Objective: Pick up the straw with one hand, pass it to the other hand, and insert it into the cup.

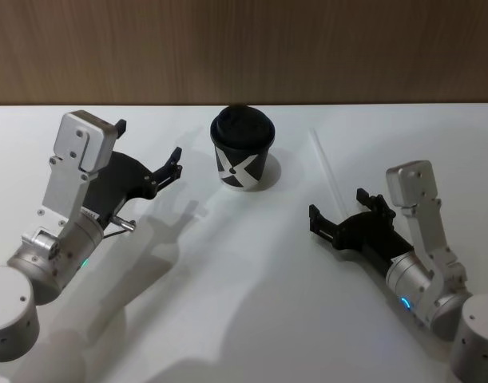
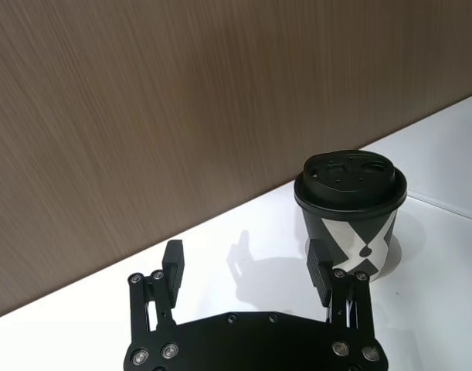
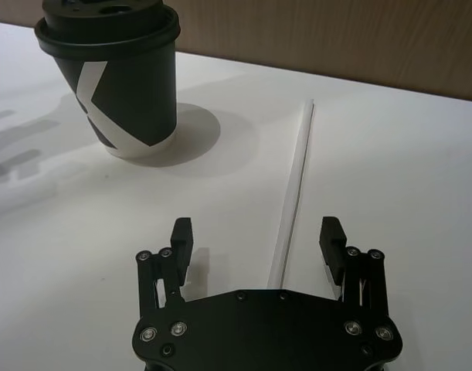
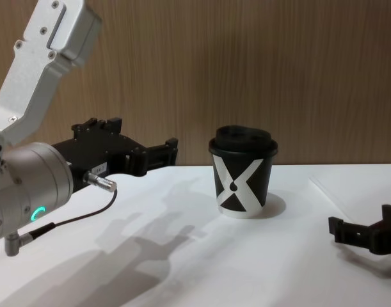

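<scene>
The black cup [image 1: 242,152] with a white X and domed lid stands upright on the white table, toward the back centre. To its right the thin white straw [image 1: 327,171] lies flat. My right gripper [image 1: 338,209] is low over the straw's near end and is open. In the right wrist view the straw [image 3: 296,175] runs out from between the right gripper's [image 3: 257,236] spread fingers, with the cup [image 3: 118,81] off to one side. My left gripper [image 1: 170,171] hangs open left of the cup, holding nothing. Its wrist view shows the left gripper [image 2: 246,267] with the cup [image 2: 351,207] beyond one finger.
The white table [image 1: 244,303] ends at a brown wood-grain wall [image 1: 244,48] just behind the cup. A dark cable with a metal plug [image 4: 100,182] hangs off my left arm. In the chest view the cup [image 4: 243,173] stands between the left gripper [image 4: 164,151] and the right gripper [image 4: 349,231].
</scene>
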Robot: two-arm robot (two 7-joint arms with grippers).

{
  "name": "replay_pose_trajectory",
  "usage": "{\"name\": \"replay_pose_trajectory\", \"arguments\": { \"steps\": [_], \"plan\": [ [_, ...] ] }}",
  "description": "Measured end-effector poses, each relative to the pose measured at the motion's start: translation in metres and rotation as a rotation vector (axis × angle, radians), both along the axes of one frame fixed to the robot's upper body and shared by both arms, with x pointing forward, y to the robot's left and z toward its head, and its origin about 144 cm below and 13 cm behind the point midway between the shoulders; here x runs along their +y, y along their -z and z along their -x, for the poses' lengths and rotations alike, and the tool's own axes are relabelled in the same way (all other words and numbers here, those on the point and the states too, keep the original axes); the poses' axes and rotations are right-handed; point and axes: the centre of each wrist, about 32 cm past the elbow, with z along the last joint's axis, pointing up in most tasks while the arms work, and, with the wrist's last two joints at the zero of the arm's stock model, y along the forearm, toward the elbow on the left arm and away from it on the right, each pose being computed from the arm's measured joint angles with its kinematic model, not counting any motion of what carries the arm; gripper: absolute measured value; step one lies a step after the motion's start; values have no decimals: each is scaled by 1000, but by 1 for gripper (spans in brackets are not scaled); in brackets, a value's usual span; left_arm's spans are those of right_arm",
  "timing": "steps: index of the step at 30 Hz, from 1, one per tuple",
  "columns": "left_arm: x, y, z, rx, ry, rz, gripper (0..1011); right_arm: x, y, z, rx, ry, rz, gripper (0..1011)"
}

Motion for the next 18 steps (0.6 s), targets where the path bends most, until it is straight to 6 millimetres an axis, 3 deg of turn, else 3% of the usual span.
{"name": "replay_pose_trajectory", "arguments": {
  "steps": [18],
  "plan": [
    [0, 0, 0, 0, 0, 0, 1003, -3, 8, -5, 16, 6, 4, 1001]
  ]
}}
